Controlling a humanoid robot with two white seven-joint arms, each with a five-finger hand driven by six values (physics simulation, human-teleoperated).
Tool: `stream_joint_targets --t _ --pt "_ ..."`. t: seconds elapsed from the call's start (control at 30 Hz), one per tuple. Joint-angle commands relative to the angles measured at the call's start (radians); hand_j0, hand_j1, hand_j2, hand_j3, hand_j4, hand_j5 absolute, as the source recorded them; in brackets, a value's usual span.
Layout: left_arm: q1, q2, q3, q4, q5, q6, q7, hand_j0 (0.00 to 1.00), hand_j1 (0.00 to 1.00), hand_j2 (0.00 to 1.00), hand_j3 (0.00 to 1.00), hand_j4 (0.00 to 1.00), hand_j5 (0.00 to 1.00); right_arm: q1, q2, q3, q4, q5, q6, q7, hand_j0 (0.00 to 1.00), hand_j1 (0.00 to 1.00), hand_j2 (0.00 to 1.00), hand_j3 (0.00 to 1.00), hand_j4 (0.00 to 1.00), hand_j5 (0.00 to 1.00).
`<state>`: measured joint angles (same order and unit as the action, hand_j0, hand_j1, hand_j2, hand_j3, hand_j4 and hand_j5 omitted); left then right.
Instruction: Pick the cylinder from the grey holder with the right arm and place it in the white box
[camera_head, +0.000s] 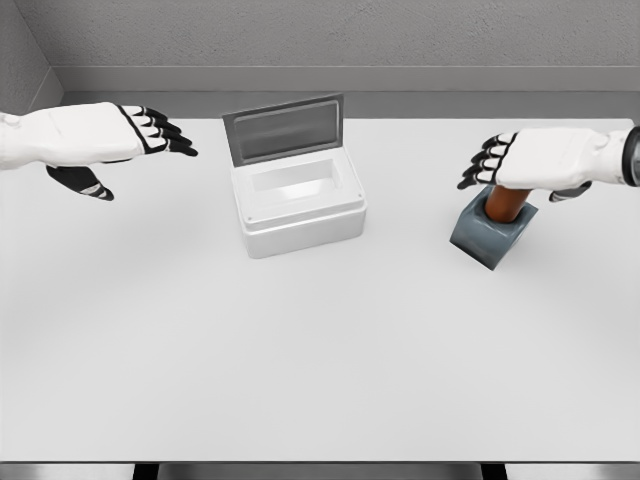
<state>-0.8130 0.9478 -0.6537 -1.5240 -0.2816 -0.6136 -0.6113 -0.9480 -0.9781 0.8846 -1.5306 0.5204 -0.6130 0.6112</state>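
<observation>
the right hand (535, 160) hovers directly above the brown cylinder (504, 203), fingers extended and loosely spread, holding nothing. the cylinder stands in the grey holder (490, 235) on the white table (320, 360), right of the white box (298, 205), whose lid is raised. the left hand (95, 140) hovers at the far left, fingers extended and holding nothing.

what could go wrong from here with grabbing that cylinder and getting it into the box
1. The right hand is over the brown cylinder, fingers spread; a poor wrap could let it slip.
2. The grey holder looks tilted, so a sideways pull might drag or tip it.
3. The white box has its lid raised behind; the cylinder could clip it.
</observation>
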Motion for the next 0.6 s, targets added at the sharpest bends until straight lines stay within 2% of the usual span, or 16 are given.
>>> stream_joint_targets --t 0.0,0.1,0.2,0.23,0.3,0.33,0.57 --pt "0.0 0.0 0.002 -0.01 0.004 0.003 0.0 1.0 1.0 1.0 1.0 1.0 1.0 0.0 0.001 0.011 0.003 0.004 0.002 0.0 0.93 0.93 0.93 0.93 0.93 0.93" --pt "0.002 0.006 0.002 -0.013 0.036 0.003 0.0 1.0 1.0 1.0 1.0 1.0 1.0 0.0 0.007 0.013 0.014 0.006 0.002 0.0 0.9 0.9 0.9 0.9 0.9 0.9" --pt "0.0 0.003 0.002 -0.013 0.036 0.003 0.0 1.0 1.0 1.0 1.0 1.0 1.0 -0.002 0.007 0.02 0.012 0.006 0.002 0.0 0.82 0.82 0.82 0.82 0.82 0.82" --pt "-0.002 0.003 0.002 -0.013 0.036 0.003 0.0 1.0 1.0 1.0 1.0 1.0 1.0 -0.002 0.007 0.02 0.012 0.006 0.002 0.0 0.77 0.77 0.77 0.77 0.77 0.77" --pt "-0.002 0.005 0.002 -0.015 0.036 0.003 0.0 1.0 1.0 1.0 1.0 1.0 1.0 -0.002 0.007 0.022 0.012 0.006 0.002 0.0 0.75 0.75 0.75 0.75 0.75 0.75" --pt "-0.002 0.005 0.003 -0.013 0.038 0.003 0.0 1.0 1.0 1.0 1.0 1.0 1.0 -0.002 0.007 0.022 0.012 0.006 0.002 0.0 0.71 0.71 0.71 0.71 0.71 0.71" --pt "0.0 0.002 0.002 -0.015 0.038 0.003 0.0 1.0 1.0 1.0 1.0 1.0 1.0 -0.009 0.006 0.027 0.014 0.012 0.002 0.0 0.63 0.63 0.63 0.63 0.63 0.63"
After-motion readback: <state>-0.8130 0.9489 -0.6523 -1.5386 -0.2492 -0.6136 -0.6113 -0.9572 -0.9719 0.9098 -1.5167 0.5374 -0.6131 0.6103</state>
